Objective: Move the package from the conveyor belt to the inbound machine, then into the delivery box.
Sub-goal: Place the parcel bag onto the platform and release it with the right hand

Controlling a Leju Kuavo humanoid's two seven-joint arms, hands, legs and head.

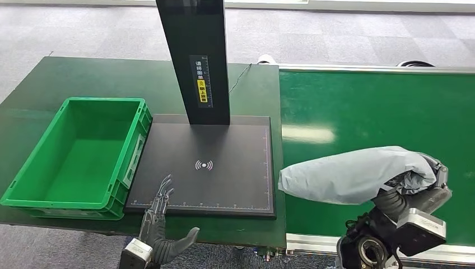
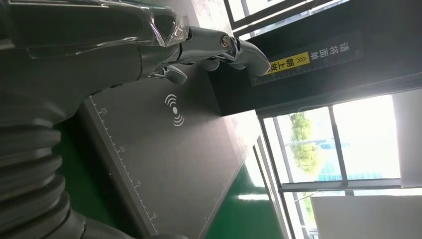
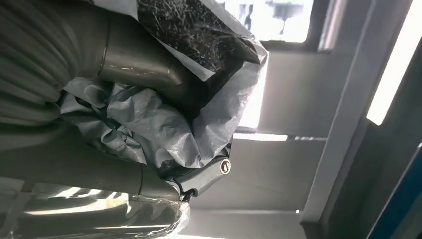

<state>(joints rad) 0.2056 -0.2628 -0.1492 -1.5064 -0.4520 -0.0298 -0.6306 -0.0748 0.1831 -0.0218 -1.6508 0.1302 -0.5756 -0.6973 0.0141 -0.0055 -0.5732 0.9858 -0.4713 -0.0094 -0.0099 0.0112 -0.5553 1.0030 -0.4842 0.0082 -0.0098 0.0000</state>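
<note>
A grey plastic-wrapped package (image 1: 353,175) hangs above the near edge of the green conveyor belt (image 1: 369,106), held at its right end by my right hand (image 1: 417,188). In the right wrist view the crumpled grey package (image 3: 154,124) is bunched between the thumb and fingers (image 3: 204,179). My left hand (image 1: 159,216) rests open, fingers straight, at the front edge of the black inbound machine plate (image 1: 224,145), near its left corner. The left wrist view looks past my left hand (image 2: 199,47) across the plate (image 2: 169,159). The green delivery box (image 1: 33,174) stands empty left of the plate.
The machine's black column (image 1: 196,56) rises from the back of the plate, with a yellow-marked label. A dark green table (image 1: 67,78) carries the box and the machine. The belt's metal rail (image 1: 313,244) runs along its near side.
</note>
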